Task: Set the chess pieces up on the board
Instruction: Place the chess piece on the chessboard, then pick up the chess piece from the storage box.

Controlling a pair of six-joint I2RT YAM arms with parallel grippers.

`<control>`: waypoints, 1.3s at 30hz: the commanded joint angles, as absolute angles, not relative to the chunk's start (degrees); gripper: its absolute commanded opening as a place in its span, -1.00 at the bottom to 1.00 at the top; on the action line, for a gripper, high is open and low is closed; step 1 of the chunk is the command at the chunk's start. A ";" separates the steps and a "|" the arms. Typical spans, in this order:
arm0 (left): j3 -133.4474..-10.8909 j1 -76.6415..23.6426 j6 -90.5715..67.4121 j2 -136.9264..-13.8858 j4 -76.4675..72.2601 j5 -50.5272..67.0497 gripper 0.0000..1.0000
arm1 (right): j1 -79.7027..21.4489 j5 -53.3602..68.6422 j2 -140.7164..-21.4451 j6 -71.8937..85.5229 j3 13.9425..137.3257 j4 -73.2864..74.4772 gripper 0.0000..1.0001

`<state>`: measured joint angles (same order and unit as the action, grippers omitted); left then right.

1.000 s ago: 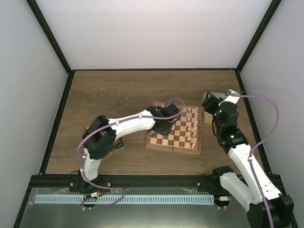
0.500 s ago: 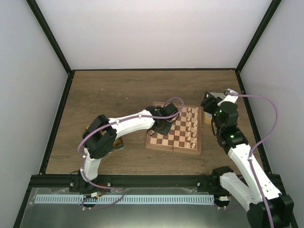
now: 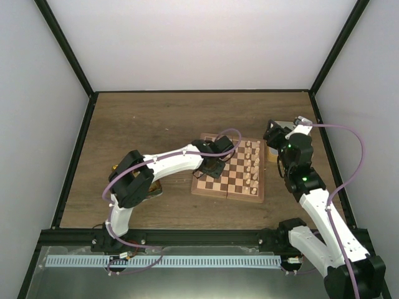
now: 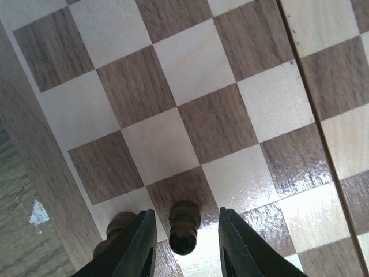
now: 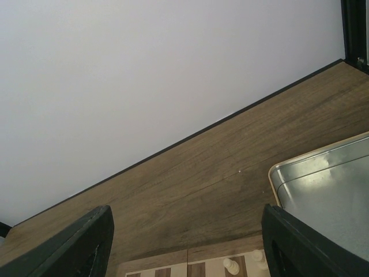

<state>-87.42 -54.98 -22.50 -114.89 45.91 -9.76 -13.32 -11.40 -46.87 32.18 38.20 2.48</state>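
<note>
Left wrist: dark pawn (image 4: 184, 231) stands upright inside the left end effector (image 4: 187, 212), jaws parted clear of it, beside the board (image 4: 219, 124) edge

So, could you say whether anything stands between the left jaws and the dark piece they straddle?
Nothing visible does: the dark piece stands free between the left gripper's jaws; a second dark piece stands outside them.

The board (image 4: 219, 121) is smooth varnished wood with visible grain and a glossy sheen near its edge, the dark chess piece (image 4: 183, 226) on it is polished brown wood, the table (image 5: 202, 184) shows matt, streaky wood grain, and the tin (image 5: 331, 193) is brushed, reflective silver metal.
</note>
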 commanded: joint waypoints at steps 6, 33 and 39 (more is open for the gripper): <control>-87.09 -54.56 -22.97 -104.46 43.47 -6.95 -0.27 | -13.61 -8.28 -45.00 31.96 40.77 3.73 0.44; -45.77 -23.57 -27.98 -74.45 41.01 -7.06 -0.65 | -13.61 -0.45 -45.86 41.42 42.72 16.74 0.39; -45.36 -22.93 -27.01 -76.68 39.00 -5.32 -0.54 | -13.62 -0.51 -40.25 45.72 39.25 17.49 0.39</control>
